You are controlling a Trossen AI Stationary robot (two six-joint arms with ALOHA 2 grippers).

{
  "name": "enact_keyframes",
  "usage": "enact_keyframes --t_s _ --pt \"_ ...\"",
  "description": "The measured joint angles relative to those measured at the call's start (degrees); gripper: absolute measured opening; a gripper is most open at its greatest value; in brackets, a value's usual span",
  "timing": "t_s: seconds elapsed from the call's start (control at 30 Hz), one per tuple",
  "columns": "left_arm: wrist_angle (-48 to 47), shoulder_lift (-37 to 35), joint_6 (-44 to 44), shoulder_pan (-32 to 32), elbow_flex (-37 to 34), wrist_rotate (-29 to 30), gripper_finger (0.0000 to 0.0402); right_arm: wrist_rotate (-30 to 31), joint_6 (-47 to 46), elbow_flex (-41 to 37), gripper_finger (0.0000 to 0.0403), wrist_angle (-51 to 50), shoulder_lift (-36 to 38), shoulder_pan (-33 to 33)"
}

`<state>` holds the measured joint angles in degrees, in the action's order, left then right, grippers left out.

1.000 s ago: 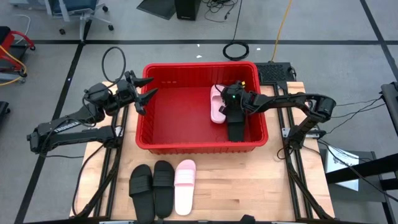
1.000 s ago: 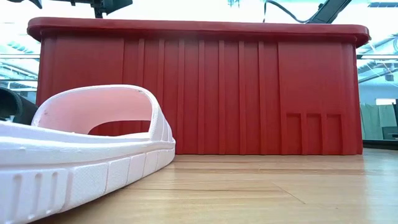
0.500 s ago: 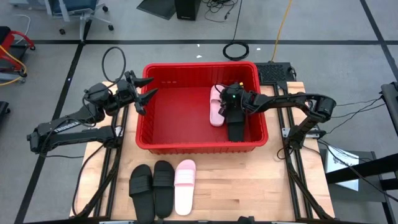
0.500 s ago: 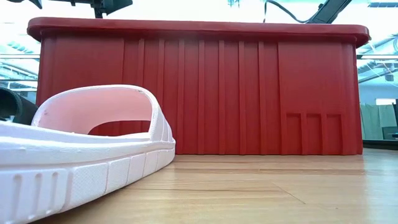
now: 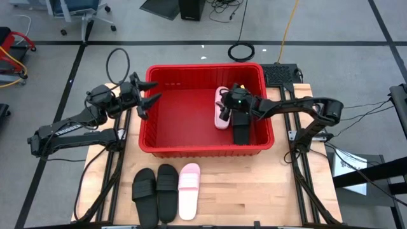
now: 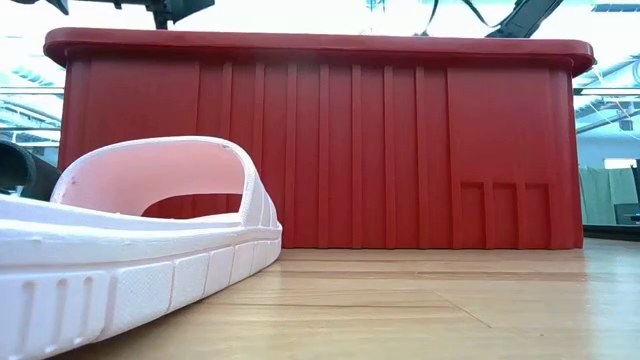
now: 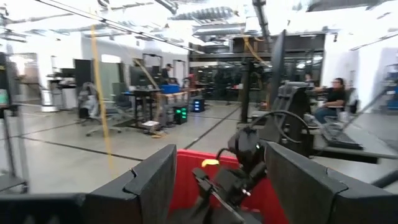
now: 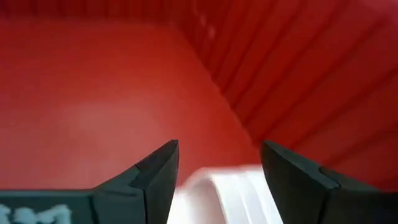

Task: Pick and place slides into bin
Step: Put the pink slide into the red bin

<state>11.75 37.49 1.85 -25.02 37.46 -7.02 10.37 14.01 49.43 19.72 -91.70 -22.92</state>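
Right gripper (image 5: 224, 104) now farther left over pink slide (image 5: 220, 116).

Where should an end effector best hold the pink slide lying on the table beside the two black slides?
Probably the wide strap of the pink slide, from straight above. The slide lies flat, sole down, and the strap arches up, leaving a gap underneath for one finger. A black slide touches one side, so side access is tight.

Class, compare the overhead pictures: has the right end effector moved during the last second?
Yes. The right end effector has shifted slightly upward and toward the bin's left side, over the pink slide inside.
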Motion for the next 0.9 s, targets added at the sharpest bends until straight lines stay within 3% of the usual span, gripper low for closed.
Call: enact_keyframes --t_s 0.47,0.7,0.9 --pt "0.75 -0.06 1.50 4.90 -0.01 -10.78 0.0250 0.02 1.74 0.00 0.0208 8.03 10.52 9.18" --pt "0.85 -0.06 1.70 12.06 -0.01 -11.12 0.0250 0.00 -0.73 0.00 0.0204 9.44 15.88 16.11" --pt "2.40 -0.06 -1.45 22.59 -0.01 -12.93 0.0250 -0.13 -4.92 0.00 0.0203 9.20 18.71 22.89"
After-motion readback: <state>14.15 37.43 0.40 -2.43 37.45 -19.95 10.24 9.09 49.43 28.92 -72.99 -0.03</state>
